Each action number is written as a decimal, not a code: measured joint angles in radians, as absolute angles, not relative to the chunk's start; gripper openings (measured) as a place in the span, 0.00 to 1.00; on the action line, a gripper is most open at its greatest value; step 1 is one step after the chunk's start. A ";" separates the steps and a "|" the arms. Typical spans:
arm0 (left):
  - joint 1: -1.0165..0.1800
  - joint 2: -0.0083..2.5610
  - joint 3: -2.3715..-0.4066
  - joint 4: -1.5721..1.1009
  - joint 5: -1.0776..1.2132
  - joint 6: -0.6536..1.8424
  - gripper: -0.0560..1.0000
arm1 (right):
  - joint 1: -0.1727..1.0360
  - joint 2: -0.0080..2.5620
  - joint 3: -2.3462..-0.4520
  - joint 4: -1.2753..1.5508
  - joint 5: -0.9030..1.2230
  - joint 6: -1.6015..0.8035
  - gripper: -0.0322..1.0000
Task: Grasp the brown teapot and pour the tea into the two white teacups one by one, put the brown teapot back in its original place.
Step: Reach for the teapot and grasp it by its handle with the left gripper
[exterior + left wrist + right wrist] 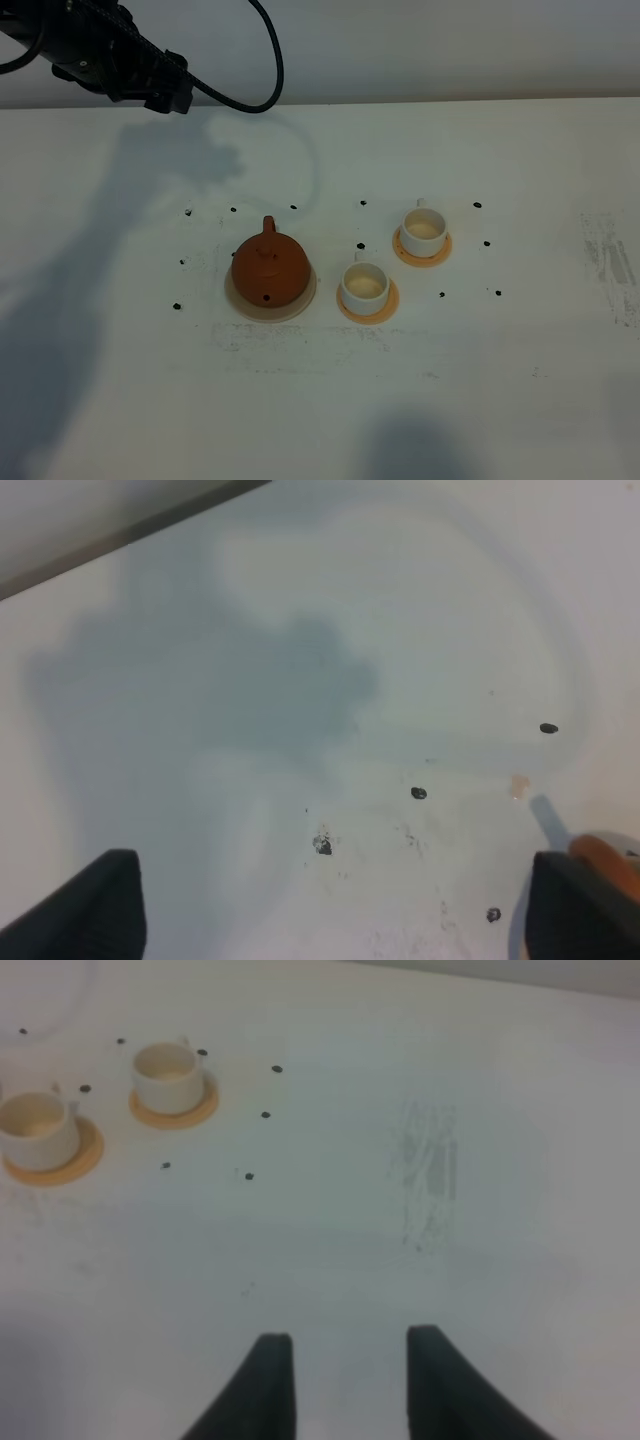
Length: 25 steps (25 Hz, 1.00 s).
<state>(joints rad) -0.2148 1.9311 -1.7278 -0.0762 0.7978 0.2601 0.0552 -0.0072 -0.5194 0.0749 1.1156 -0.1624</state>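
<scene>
The brown teapot [268, 266] sits on its pale beige disc [300, 303], the original place, left of the middle; a sliver of the teapot [612, 865] shows in the left wrist view. To its right, the two white teacups stand on orange coasters: the near cup [365, 285] [36, 1128] and the far cup [424, 225] [166, 1075]. My left gripper [168, 95] [332, 860] hangs at the far left, well away from the teapot, wide open and empty. My right gripper [348, 1338] is outside the high view; its fingers stand a narrow gap apart over bare table, holding nothing.
Small black dots [188, 212] mark the white table [520, 360] around the teapot and cups. A grey scuff [605, 255] [430, 1175] lies at the right. The left arm's black cable [262, 70] loops over the far edge.
</scene>
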 joint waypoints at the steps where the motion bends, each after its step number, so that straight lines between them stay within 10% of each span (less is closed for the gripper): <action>1: -0.219 1.931 -1.728 -0.076 0.804 0.261 0.76 | 0.055 -0.007 -0.519 0.075 1.116 -0.162 0.30; 25: -0.404 2.040 -1.729 -0.123 0.636 0.197 0.76 | -0.015 -0.007 -0.519 0.075 1.115 -0.159 0.30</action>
